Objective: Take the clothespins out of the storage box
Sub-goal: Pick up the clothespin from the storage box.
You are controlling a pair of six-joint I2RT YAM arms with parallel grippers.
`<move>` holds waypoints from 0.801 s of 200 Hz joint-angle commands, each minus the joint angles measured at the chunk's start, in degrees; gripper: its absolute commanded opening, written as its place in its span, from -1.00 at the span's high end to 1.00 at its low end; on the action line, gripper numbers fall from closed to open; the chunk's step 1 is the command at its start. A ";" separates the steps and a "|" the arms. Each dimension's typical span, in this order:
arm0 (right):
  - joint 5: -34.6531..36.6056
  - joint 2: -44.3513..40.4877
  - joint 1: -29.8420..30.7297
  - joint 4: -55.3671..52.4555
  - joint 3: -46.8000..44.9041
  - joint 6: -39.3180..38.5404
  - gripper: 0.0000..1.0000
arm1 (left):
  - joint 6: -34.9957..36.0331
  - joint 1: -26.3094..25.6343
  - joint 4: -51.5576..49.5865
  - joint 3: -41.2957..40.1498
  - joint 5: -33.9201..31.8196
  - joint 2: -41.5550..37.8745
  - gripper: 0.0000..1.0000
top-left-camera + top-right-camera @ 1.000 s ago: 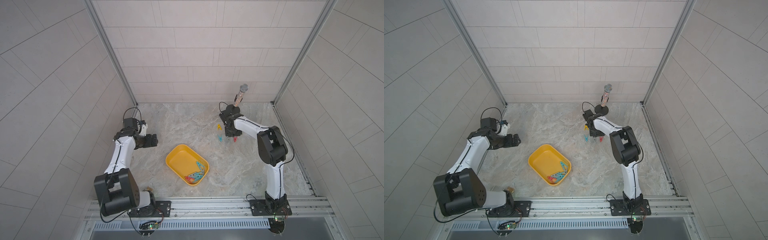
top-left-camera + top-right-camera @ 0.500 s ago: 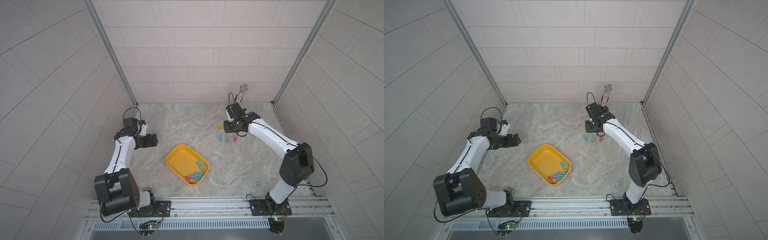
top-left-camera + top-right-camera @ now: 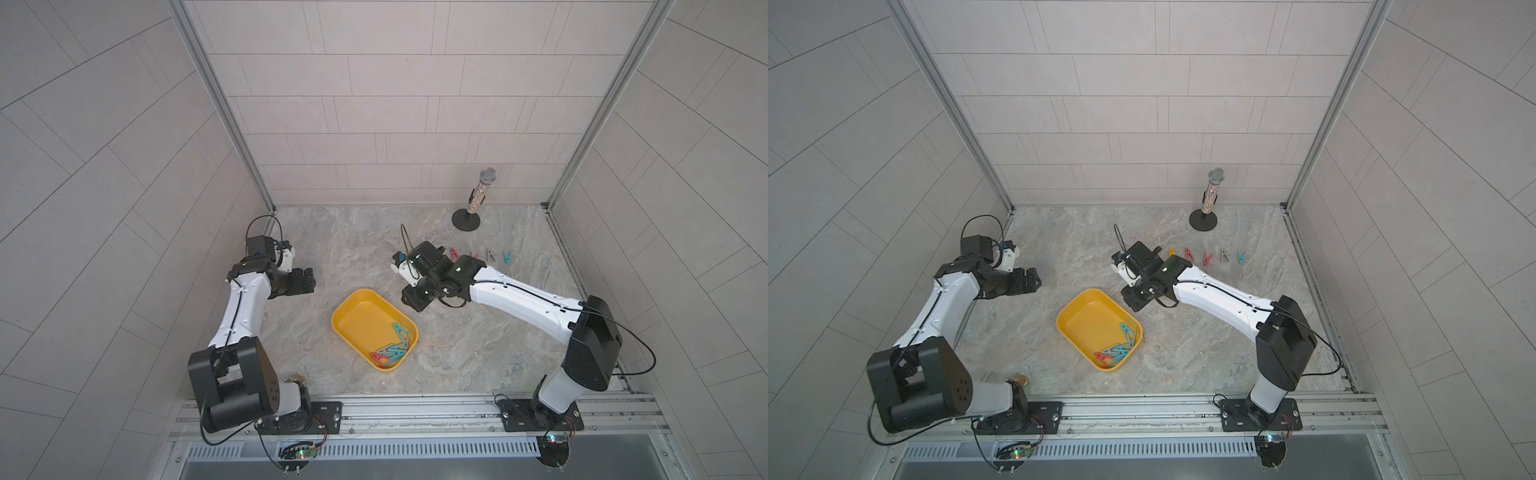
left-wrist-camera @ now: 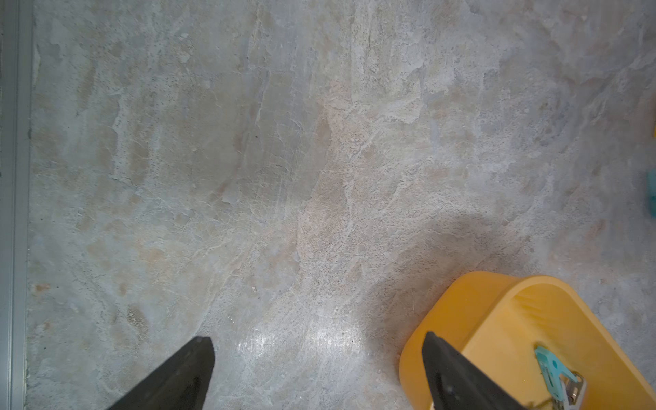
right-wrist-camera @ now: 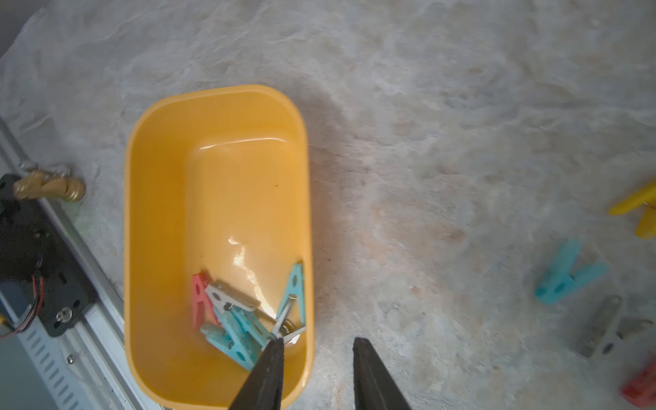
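The yellow storage box (image 3: 358, 316) (image 3: 1086, 318) lies mid-table, with several clothespins (image 3: 392, 350) (image 3: 1118, 348) (image 5: 238, 321), teal, red and grey, heaped at its near right end. More clothespins (image 3: 491, 255) (image 3: 1207, 258) (image 5: 564, 280) lie in a row on the table at the back right. My right gripper (image 3: 415, 301) (image 3: 1133, 301) (image 5: 316, 340) hovers open and empty at the box's far right side, one finger over the rim, one over the table. My left gripper (image 3: 305, 280) (image 3: 1032, 280) (image 4: 317, 337) stands wide open and empty, left of the box (image 4: 497, 312).
A glittery microphone (image 3: 478, 199) (image 3: 1210, 195) on a black round stand is at the back right, behind the row of pegs. A small brass object (image 3: 297, 379) (image 3: 1020, 379) (image 5: 49, 184) lies by the left arm's base at the front rail.
My right arm has swung from the row of pegs at the back over to the box's far right side. The left arm has not moved.
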 commanded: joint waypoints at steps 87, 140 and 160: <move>9.21 11.88 10.73 -1.52 2.03 0.86 0.24 | 0.08 0.45 -0.22 0.96 -0.44 0.40 -1.00; 13.88 17.43 10.77 -3.01 3.52 6.36 0.31 | 0.14 0.40 -0.12 0.81 -0.47 0.25 -1.00; 16.32 19.04 10.77 -4.81 4.84 8.30 0.32 | 0.09 0.45 -0.14 0.81 -0.43 0.22 -1.00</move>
